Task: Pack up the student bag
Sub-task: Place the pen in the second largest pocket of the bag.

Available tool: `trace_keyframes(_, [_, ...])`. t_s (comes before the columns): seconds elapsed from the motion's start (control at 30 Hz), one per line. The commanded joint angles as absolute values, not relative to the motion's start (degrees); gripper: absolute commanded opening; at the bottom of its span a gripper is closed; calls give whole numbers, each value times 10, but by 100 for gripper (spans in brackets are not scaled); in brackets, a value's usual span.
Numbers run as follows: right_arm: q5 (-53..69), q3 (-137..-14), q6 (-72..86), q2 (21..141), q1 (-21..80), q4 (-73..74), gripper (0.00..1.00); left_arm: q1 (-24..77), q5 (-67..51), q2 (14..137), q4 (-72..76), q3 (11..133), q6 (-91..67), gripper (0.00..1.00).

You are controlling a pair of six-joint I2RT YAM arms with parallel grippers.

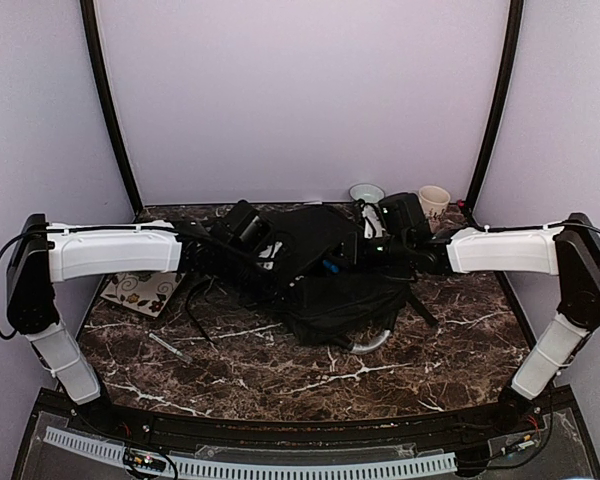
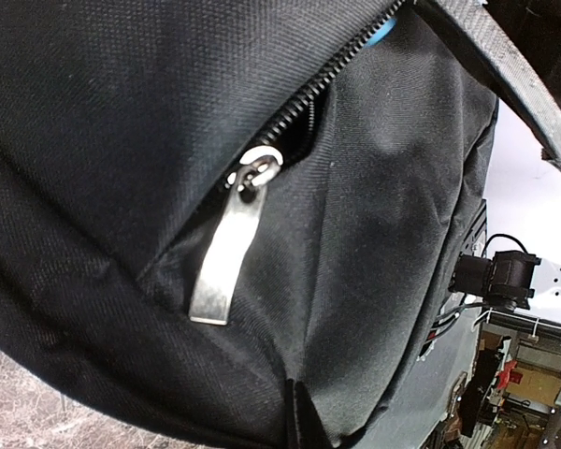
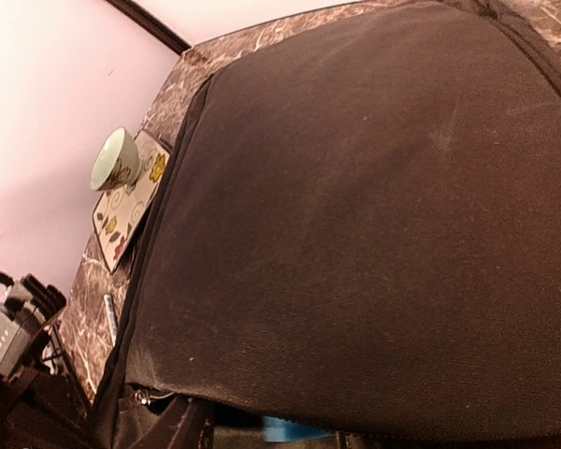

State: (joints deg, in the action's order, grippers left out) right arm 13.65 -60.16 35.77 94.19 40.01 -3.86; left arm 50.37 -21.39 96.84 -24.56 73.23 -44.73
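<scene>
A large black fabric backpack (image 1: 330, 275) is laid in the middle of the brown marbled desk (image 1: 280, 375). It is reached from either side by the white left arm (image 1: 115, 250) and the white right arm (image 1: 500, 250). The left arm's fingers are nearly together, but the right arm's are lost against the black cloth, so whether they are apart or together cannot be told. A flat silver zip pull (image 2: 226, 257) is seen beside partly opened zipper teeth.

High rear overview; both wrist cameras tight on student bag (image 1: 330, 290)

Dark marble table (image 1: 280, 375), patterned square plate (image 1: 140, 292) at left, pen (image 1: 168, 347) nearby, bowl (image 1: 366, 192) and cup (image 1: 433, 203) at back.
</scene>
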Motion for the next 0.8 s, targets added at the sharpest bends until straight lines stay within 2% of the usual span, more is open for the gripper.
trace_keyframes(0.0, [128,-617,324,933,407,-107,50,512,-225,956,-237,773,-414,0])
trace_keyframes(0.2, [136,-629,284,918,406,-33,53,512,-220,966,-267,783,-409,0])
trace_keyframes(0.57, [170,-569,261,780,406,102,53,512,-169,988,-351,794,-405,2])
trace_keyframes(0.63, [166,-560,260,758,407,120,53,512,-163,987,-360,790,-406,9])
trace_keyframes(0.7, [154,-552,260,740,406,129,53,512,-161,983,-361,781,-408,21])
trace_keyframes(0.77, [144,-544,262,728,407,124,53,512,-158,978,-361,774,-410,40])
